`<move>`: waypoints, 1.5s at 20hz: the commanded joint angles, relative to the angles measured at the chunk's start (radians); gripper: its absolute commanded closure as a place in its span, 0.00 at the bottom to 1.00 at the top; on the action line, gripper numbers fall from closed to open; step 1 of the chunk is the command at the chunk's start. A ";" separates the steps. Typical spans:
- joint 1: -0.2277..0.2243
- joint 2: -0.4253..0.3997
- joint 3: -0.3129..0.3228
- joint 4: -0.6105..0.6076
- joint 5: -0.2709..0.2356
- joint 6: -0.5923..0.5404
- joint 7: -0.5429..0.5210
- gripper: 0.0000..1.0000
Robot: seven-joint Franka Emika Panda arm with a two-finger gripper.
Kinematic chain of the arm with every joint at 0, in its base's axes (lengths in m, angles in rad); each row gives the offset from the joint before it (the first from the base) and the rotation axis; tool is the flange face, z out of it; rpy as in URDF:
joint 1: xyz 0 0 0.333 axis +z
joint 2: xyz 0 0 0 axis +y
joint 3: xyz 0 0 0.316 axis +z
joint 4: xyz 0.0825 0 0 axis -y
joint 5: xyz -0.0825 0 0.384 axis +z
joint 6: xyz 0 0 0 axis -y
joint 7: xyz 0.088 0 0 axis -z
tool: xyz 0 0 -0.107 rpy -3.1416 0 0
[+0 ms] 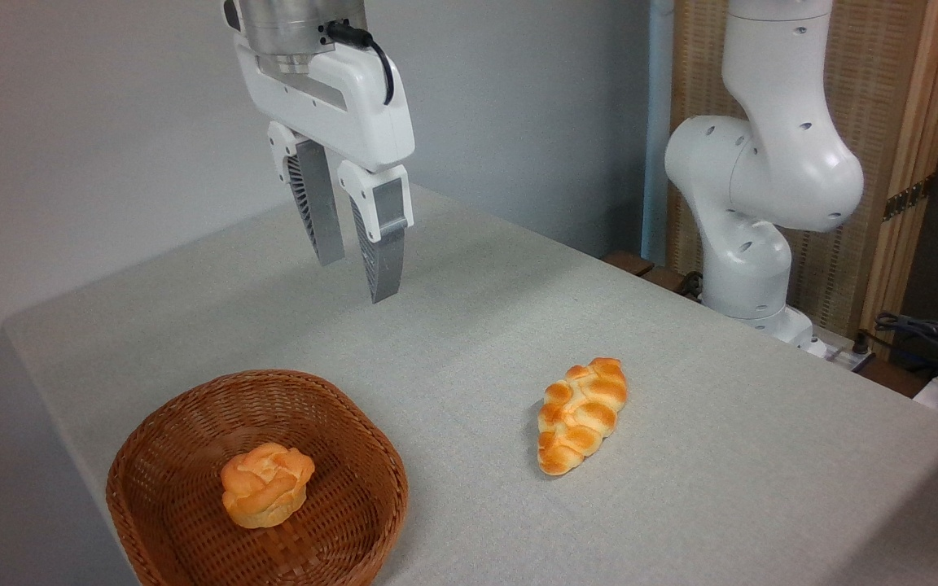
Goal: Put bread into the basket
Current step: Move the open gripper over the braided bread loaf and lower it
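Note:
The bread (581,414), a braided golden-orange loaf, lies flat on the grey tablecloth right of centre, with nothing touching it. The basket (151,443), round reddish-brown wicker, sits at the front left of the table. My gripper (357,279) hangs in the air above the back middle of the table, well up and to the left of the bread and behind the basket. Its two ribbed fingers stand apart with nothing between them, so it is open.
A small round orange bun (266,484) rests inside the basket. The arm's white base (750,244) stands off the table's far right edge. Cables (933,342) lie at the far right. A grey wall runs behind the table.

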 commanded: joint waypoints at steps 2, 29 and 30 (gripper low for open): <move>-0.002 -0.007 0.005 -0.004 0.009 -0.018 -0.015 0.00; -0.004 -0.438 0.190 -0.686 0.012 0.194 -0.021 0.00; -0.004 -0.446 0.195 -0.700 0.012 0.209 -0.023 0.00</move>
